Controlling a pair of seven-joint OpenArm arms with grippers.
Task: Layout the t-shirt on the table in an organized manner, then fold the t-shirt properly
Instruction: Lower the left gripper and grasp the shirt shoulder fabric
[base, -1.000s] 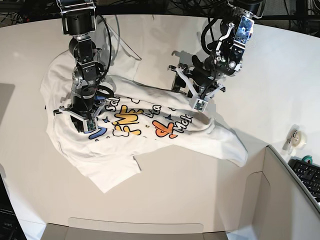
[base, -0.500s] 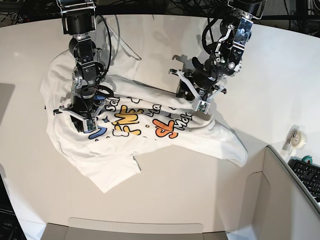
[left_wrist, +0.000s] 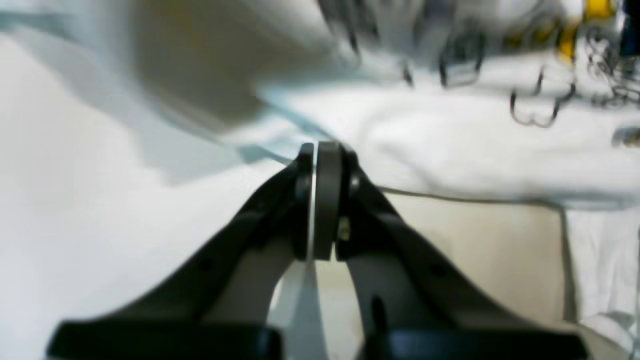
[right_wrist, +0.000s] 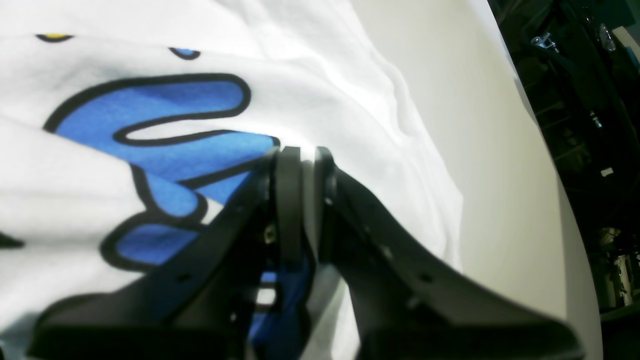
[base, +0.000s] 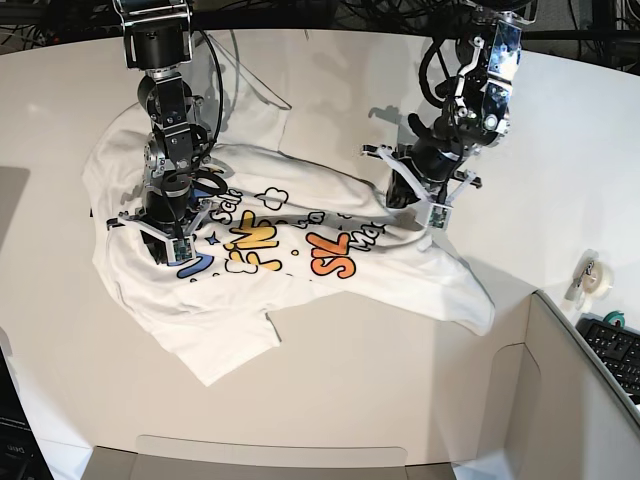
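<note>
- Clearly, one t-shirt (base: 300, 275), spread in folds across one table (base: 400, 390), mostly left of centre in the base view, with a far end reaching towards the right.
- Two grippers in all, one per arm, both at the cloth and well apart from each other.
- Left gripper (left_wrist: 317, 150): fingers together on a pinch of the t-shirt, near the upper edge of the cloth; folds running in to the fingertips, with blur over the raised part.
- Right gripper (right_wrist: 307, 155): fingers nearly together on a ridge of the t-shirt, beside blue print; only a narrow strip of cloth between them.
- On the shirt front in the base view: one row of yellow letters (base: 255, 240), then orange letters (base: 331, 256), with black lettering and small cloud outlines around.
- Only in the right wrist view: full curves of the blue print (right_wrist: 175, 100) with thick black outlines, plus two small specks, one yellow and one blue, near a fold.
- Also in that view, dark equipment (right_wrist: 575, 100) past the table's edge.
- Only in the base view: one roll of tape (base: 596, 278) at the right, near one black keyboard (base: 612, 355) and one small green object (base: 614, 318), by the grey panel (base: 570, 390).
</note>
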